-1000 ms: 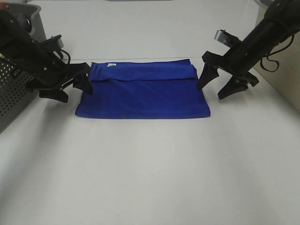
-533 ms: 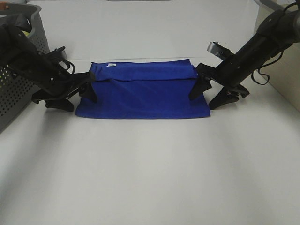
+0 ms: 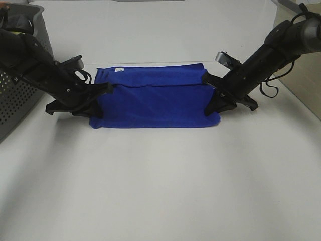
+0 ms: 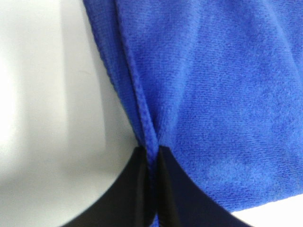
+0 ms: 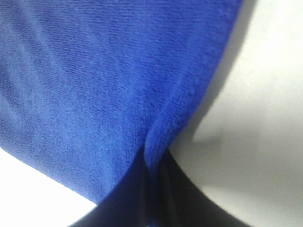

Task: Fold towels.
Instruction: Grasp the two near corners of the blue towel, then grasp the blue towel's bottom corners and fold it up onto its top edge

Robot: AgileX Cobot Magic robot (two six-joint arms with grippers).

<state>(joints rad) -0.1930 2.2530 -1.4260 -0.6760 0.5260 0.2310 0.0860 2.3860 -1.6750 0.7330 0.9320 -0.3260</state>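
The royal-blue towel [image 3: 155, 98] lies folded on the white table [image 3: 160, 175], with a small white tag [image 3: 119, 70] near its far left corner. My left gripper [image 3: 94, 103] is shut on the towel's left edge. In the left wrist view its fingers [image 4: 137, 189] pinch the hem of the towel [image 4: 213, 94]. My right gripper [image 3: 216, 100] is shut on the towel's right edge. In the right wrist view its fingers [image 5: 142, 198] squeeze a raised fold of the towel [image 5: 94, 80].
A grey perforated basket [image 3: 20, 85] stands at the far left, behind my left arm. A beige surface [image 3: 301, 85] borders the table at the far right.
Both grippers moved inward from beside the towel and closed on its left and right edges. The towel's front corners have drawn in slightly.
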